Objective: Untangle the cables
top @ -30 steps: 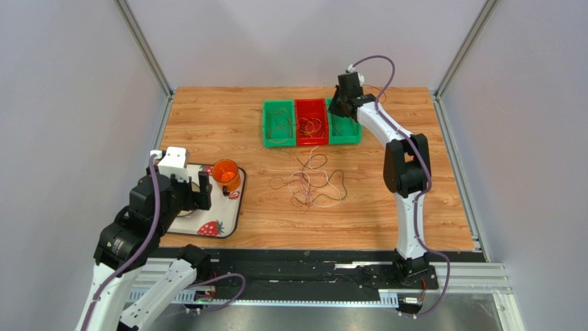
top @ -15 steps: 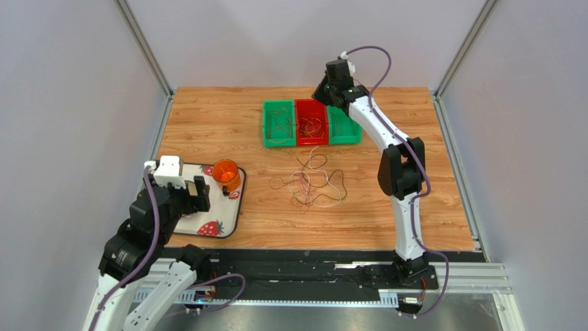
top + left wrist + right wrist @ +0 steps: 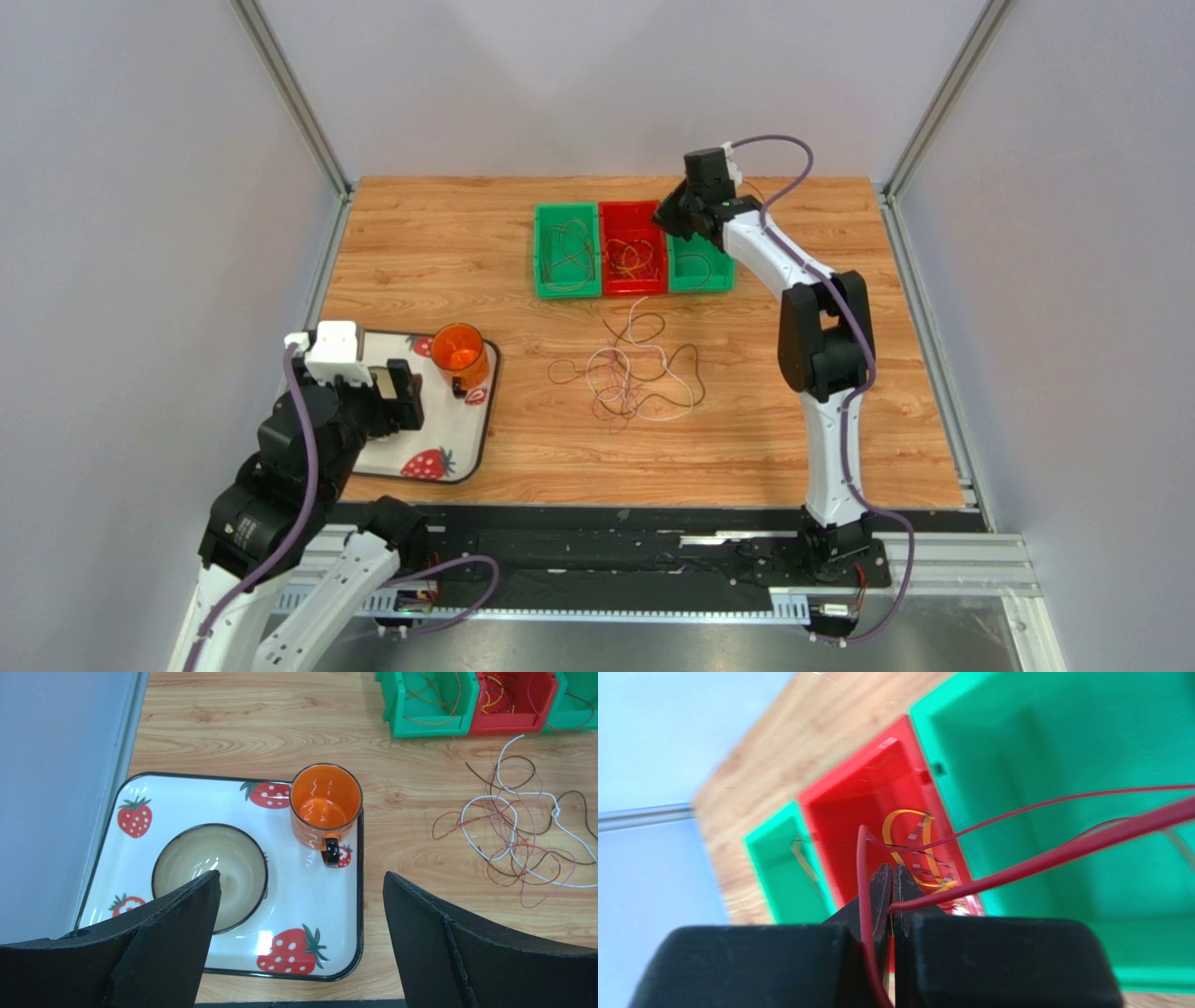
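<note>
The right gripper [image 3: 891,889] has its two fingers pinched together on a thin red cable [image 3: 1053,857]. It is poised over the row of bins at the far side of the wooden counter [image 3: 463,252], above the seam between the red bin [image 3: 840,840] and the right green bin [image 3: 1032,735]. From the pinch, the red cable leaves the right wrist view to the right and at the bottom, so its ends cannot be seen. That view is blurred; yellow and dark strands lie in the red bin below.

A tangle of loose cables [image 3: 627,367], dark red, brown and whitish, lies mid-counter, well apart from both grippers.

The left gripper [image 3: 300,878] has its fingers spread wide, holding nothing, above a strawberry-print tray [image 3: 309,917] carrying a bowl [image 3: 209,875] and an orange mug [image 3: 326,805].

From above, the held cable is too thin to make out, and the right arm covers part of the right green bin.
</note>
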{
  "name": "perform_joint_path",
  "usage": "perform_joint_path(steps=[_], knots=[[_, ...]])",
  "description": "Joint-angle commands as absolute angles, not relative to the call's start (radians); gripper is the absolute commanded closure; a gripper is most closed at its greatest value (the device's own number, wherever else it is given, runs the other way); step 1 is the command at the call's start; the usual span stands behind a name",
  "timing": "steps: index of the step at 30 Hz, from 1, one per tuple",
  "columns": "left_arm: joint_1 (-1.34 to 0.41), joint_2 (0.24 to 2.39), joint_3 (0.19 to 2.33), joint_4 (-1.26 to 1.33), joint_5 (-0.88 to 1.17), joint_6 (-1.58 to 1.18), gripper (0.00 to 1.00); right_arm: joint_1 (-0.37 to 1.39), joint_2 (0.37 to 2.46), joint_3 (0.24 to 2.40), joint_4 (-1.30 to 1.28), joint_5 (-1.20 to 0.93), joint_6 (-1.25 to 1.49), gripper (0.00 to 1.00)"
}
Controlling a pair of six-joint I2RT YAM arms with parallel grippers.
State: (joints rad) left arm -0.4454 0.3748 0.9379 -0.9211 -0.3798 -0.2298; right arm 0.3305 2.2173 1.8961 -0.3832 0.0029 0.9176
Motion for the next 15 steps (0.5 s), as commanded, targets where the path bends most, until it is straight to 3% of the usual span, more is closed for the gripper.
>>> perform_joint_path(steps=[1, 10, 15], knots=[[-0.448, 0.361, 0.927, -0.879, -0.382, -0.238, 0.07, 0.324, 2.186, 1.893, -0.210, -0.097, 1.054, 1.00], [-0.448, 0.345, 0.923, -0.871, -0.376, -0.235, 0.08, 0.333, 2.263, 2.011, -0.084, -0.198, 1.130, 1.00], [-0.448, 0.342, 0.919, -0.867, -0.373, -0.233, 0.08, 0.330, 2.263, 1.908, 0.104, -0.233, 1.241, 1.00]])
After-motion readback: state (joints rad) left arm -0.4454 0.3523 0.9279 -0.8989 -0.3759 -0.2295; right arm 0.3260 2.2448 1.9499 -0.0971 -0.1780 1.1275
